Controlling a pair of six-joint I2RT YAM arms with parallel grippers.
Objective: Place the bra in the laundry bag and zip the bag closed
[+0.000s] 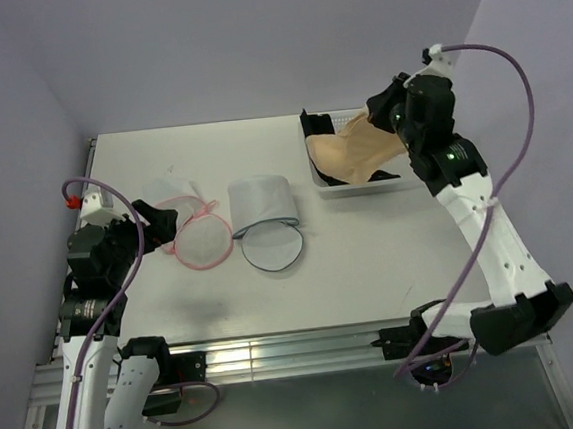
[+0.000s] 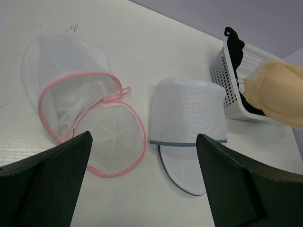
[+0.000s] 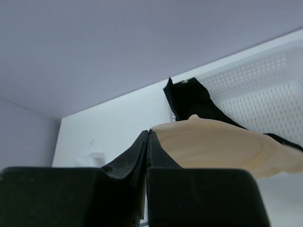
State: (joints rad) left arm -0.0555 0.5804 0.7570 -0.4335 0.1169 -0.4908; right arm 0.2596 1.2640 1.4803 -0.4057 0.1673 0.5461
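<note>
My right gripper [image 1: 386, 113] is shut on a beige bra [image 1: 353, 148] and holds it up over the white basket [image 1: 364, 186] at the back right; in the right wrist view the bra [image 3: 222, 144] hangs from the closed jaws [image 3: 148, 137]. Two open mesh laundry bags lie mid-table: a pink-trimmed one [image 1: 196, 232] [image 2: 80, 113] and a grey-trimmed one [image 1: 265, 216] [image 2: 189, 113]. My left gripper [image 1: 156, 218] [image 2: 142, 189] is open and empty, hovering near the pink-trimmed bag.
A black garment [image 1: 317, 123] [image 3: 191, 99] lies in the basket under the bra. The table's front edge has a metal rail [image 1: 279, 354]. Purple walls stand close on the left and right.
</note>
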